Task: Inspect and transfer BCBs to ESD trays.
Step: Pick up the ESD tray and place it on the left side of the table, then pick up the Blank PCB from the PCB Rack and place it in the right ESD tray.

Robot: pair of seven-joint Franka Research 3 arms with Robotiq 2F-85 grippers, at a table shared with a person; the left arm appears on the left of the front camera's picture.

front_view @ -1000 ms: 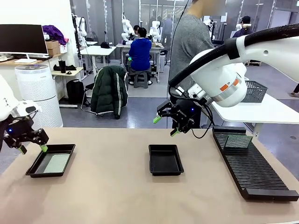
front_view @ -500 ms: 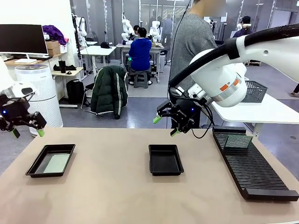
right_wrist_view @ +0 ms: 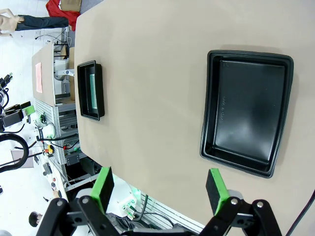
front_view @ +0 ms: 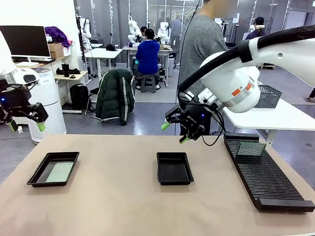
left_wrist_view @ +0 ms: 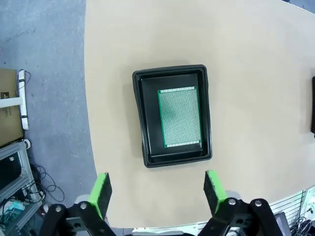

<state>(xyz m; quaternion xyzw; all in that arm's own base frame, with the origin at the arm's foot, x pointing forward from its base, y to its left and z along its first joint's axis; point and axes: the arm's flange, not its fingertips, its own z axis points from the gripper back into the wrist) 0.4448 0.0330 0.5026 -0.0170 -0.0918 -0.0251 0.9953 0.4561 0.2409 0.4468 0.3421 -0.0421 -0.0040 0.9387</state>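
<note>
Lying flat — BCB (left_wrist_view: 180,117) in ESD tray (left_wrist_view: 139,118)

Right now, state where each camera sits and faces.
Front: fixed between the arms, facing across the table to the person; left gripper and right gripper show, both open.
Left wrist: above the left tray, looking down at its BCB; own fingers at bottom.
Right wrist: above the empty middle tray, looking down; own fingers at bottom.
Shared: both wrist views show the left tray.

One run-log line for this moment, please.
left gripper: open, empty, raised; left tray: one BCB inside; right gripper: open, empty, hovering; middle tray: empty; rack: one board standing
</note>
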